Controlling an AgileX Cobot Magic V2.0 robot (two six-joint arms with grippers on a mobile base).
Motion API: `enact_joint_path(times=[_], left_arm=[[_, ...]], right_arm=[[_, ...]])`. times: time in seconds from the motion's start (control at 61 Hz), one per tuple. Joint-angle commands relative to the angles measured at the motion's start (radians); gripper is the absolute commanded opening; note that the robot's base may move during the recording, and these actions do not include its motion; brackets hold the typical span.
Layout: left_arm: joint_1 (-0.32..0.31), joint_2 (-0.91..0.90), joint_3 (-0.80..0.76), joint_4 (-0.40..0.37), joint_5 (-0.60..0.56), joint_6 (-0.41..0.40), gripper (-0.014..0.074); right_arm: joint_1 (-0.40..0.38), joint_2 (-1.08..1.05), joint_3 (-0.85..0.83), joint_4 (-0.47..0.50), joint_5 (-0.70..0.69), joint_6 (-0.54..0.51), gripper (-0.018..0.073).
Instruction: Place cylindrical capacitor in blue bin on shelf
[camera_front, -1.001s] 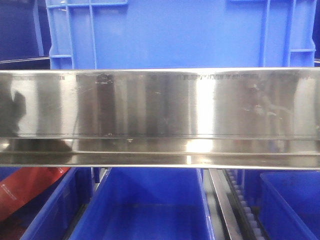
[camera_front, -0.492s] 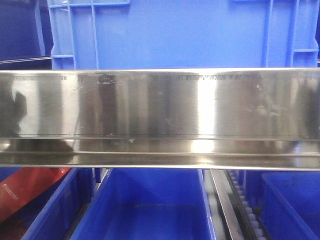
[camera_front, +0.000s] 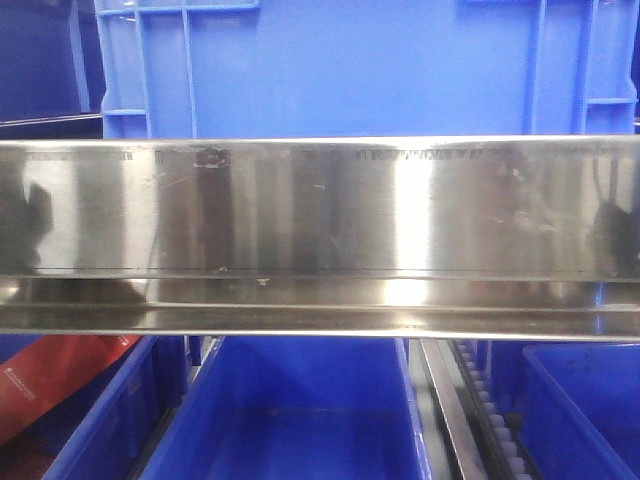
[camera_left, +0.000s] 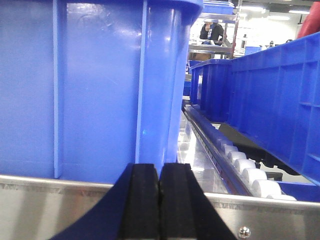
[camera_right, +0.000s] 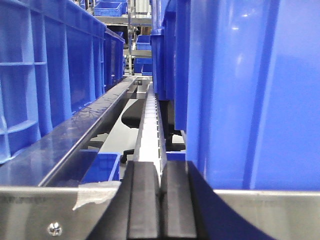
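Left end effector (camera_left: 159, 200) and right end effector (camera_right: 161, 200) both closed, empty, facing shelf (camera_front: 320, 210) bins

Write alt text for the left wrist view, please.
The left pincer, its black pads pressed together, faces a large blue bin on the steel shelf. White rollers run between this bin and another blue bin at right.

Brushed silver shelf (camera_front: 320, 210) rail, saturated blue bins (camera_front: 340, 65), black claw (camera_left: 159, 200) pads, white rollers (camera_left: 235, 162).
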Motion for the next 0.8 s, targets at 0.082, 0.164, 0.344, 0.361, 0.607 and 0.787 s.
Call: enact_joint_path(times=[0.082, 0.164, 0.344, 0.361, 0.607, 0.787], left_arm=[[0.003, -0.004, -0.001, -0.004, -0.020, 0.002, -0.0111], [0.003, -0.004, -0.001, -0.004, -0.020, 0.002, -0.0111], [0.003, -0.004, -0.001, -0.004, -0.020, 0.002, -0.0111], [0.003, -0.004, -0.001, -0.004, -0.020, 0.002, -0.0111], [0.003, -0.004, -0.001, -0.004, -0.020, 0.002, -0.0111], [0.003, -0.004, -0.001, -0.004, -0.020, 0.002, -0.0111]], right_arm=[[0.000, -0.003, 0.003, -0.007, -0.022, 0.000, -0.0156], [0.000, -0.003, 0.003, -0.007, -0.022, 0.000, -0.0156], [0.000, -0.003, 0.003, -0.007, -0.022, 0.000, -0.0156], [0.000, -0.003, 0.003, -0.007, -0.022, 0.000, -0.0156], [0.000, -0.003, 0.003, -0.007, -0.022, 0.000, -0.0156], [0.000, -0.003, 0.003, -0.007, -0.022, 0.000, -0.0156]])
